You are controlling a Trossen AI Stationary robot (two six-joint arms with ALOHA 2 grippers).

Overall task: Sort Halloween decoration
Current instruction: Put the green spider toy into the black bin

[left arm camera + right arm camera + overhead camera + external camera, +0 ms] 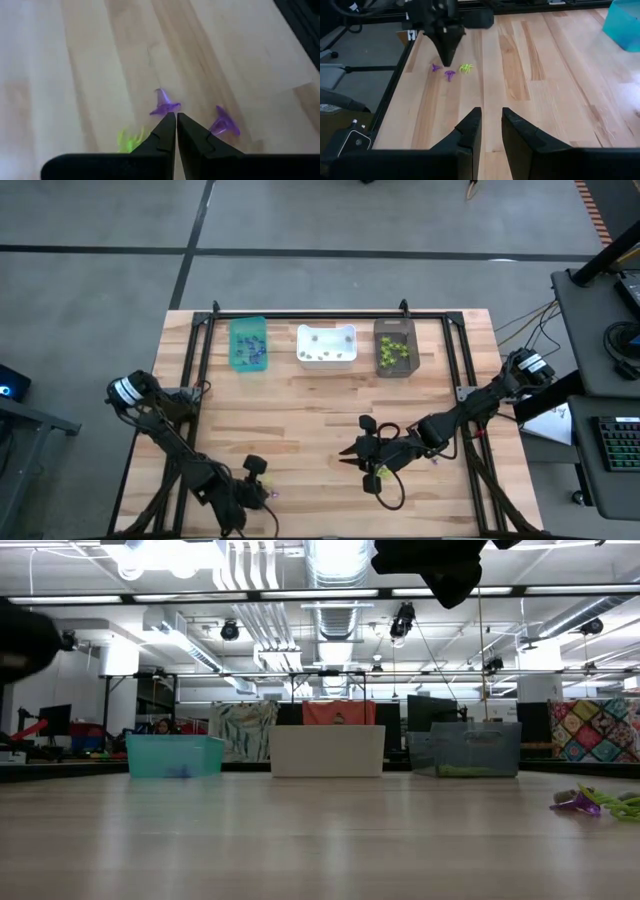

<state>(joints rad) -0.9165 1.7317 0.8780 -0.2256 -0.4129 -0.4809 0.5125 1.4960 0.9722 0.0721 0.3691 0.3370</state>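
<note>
Near table's front edge: left gripper over trinkets

Left gripper (176, 119) clenched, empty, tips beside two purple hats (164, 102) and a green spider (129, 140). Right gripper (490, 116), mid-front, slightly parted, empty. Teal bin (248, 343), white bin (327, 345), brown bin (395, 347) line back edge.

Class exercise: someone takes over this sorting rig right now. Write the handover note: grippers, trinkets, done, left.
Left gripper: shut, empty, tips just over two purple hats and a green spider near the table's front left.
Right gripper: slightly open, empty, hovering front centre.
Done: purple pieces in the teal bin, pale ones in the white bin, green ones in the brown bin.
Left: those three loose trinkets, plus more purple and green ones front right.
</note>
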